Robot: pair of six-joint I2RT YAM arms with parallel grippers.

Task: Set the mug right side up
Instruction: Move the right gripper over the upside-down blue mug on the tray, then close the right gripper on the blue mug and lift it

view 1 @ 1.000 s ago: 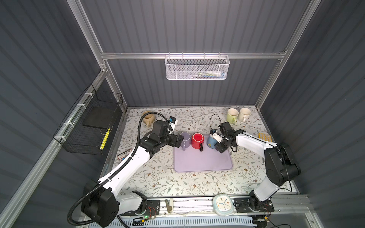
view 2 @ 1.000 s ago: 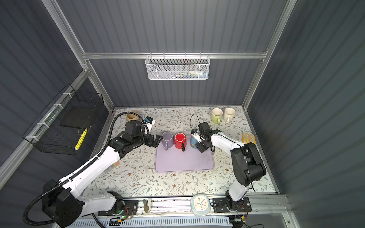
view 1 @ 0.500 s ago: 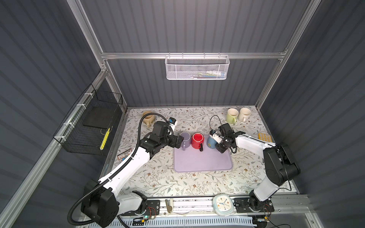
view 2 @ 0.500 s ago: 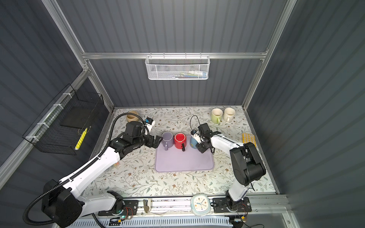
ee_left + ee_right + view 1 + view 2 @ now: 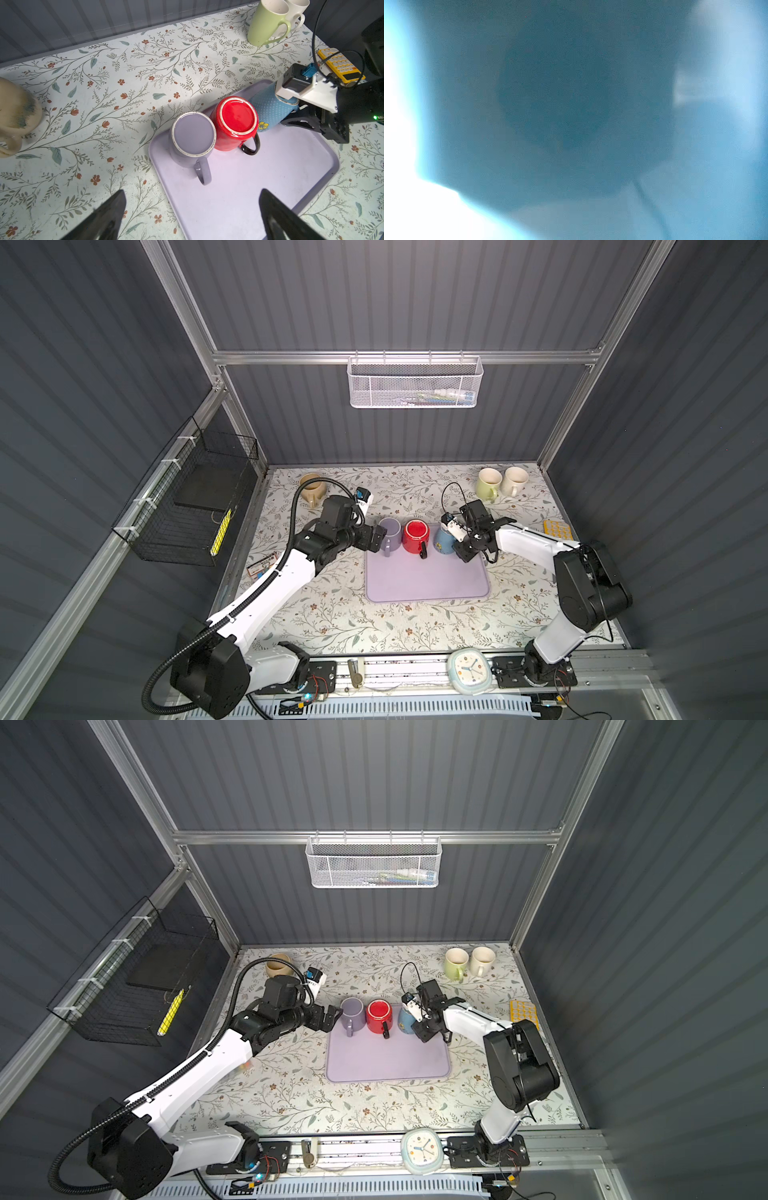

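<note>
Below, floral tabletop (image 5: 332,614); perhaps corrugated walls (image 5: 415,302).

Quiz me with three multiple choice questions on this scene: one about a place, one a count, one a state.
1. Mugs on or over the tray: A two, B three, C five.
2. The green mug stands: A on the tray, B on the table's back right, C in the wall basket.
3. The red mug is: A upright, B on its side, C upside down.
Answers: B, the lilac mug, red mug and blue mug are there; B, it stands beside the white mug, off the tray; C, its foot ring faces up.
</note>
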